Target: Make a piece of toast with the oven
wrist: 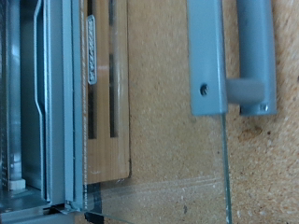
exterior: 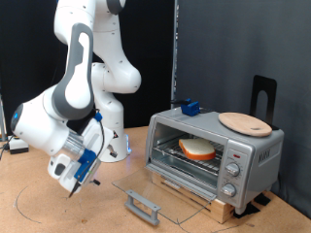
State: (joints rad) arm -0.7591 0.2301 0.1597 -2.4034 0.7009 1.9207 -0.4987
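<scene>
1. Exterior view shows the hand (exterior: 74, 181) hanging low over the table (exterior: 39, 209), well off to that view's left of the oven (exterior: 216, 153), on the end of the white arm (exterior: 83, 68) that folds down from a tall base behind it. Its fingers are small and blurred, and the wrist view shows none of them, but the hand is released; nothing is visibly held.

2. Nearest the hand is the oven's glass door (exterior: 160, 189), folded fully down and held out above the table in front of the oven, with its grey handle (exterior: 142, 207) at the outer edge, toward the exterior view's bottom.

3. Wrist view looks down on that same door: the grey handle (wrist: 234, 56) runs along one side, the clear glass pane (wrist: 159, 140) lets the brown table surface show through, and the oven's metal front edge (wrist: 56, 103) with a light wooden slat (wrist: 105, 93) beside it lies along the other side.

4. Inside the open oven, the piece of toast (exterior: 196, 149) rests on the wire rack (exterior: 190, 160), pale face up with an orange-brown crust.

5. On the oven's roof sits a round light-wood board (exterior: 244, 123); the knobs (exterior: 232, 173) line its panel on the exterior view's right.

6. Under the oven is a wooden base (exterior: 199, 194), and a small blue object (exterior: 190, 108) stands on the oven's top, near its back edge.
</scene>
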